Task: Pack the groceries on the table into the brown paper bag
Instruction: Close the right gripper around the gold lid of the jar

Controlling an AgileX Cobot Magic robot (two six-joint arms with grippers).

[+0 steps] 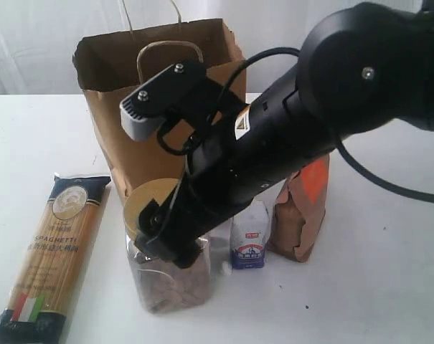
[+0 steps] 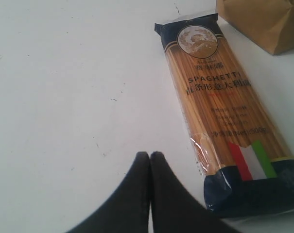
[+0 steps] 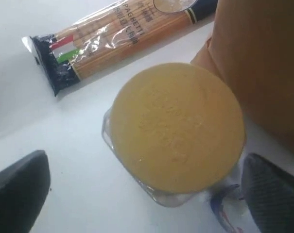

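Clear tan-lidded jar point(image 1: 166, 279) is standing upright on the table point(image 1: 389, 287), toward the near side in ext. view. The brown paper bag point(image 1: 116, 122) is standing open just behind it, at 12 o'clock. At 3 o'clock from the jar the small white-blue carton point(image 1: 249, 244) is standing, and beyond it, approx. 2 o'clock, the brown orange-labelled pouch point(image 1: 303, 215) is standing upright. At 9 o'clock the spaghetti packet point(image 1: 55, 251) is lying flat on the table, apart from the jar.

The right gripper point(image 1: 170, 247) is hanging directly over the jar w/ jaws spread wide. In the right wrist view its fingers point(image 3: 20, 194) are showing on both sides of the round tan lid, not touching it and not gripping anything.

The left gripper point(image 2: 150, 155) is showing only in the left wrist view: jaws are pressing fully together, holding nothing, over bare table just beside the flag-printed dark blue end of the spaghetti packet. Whether it is touching the table, I cannot tell.
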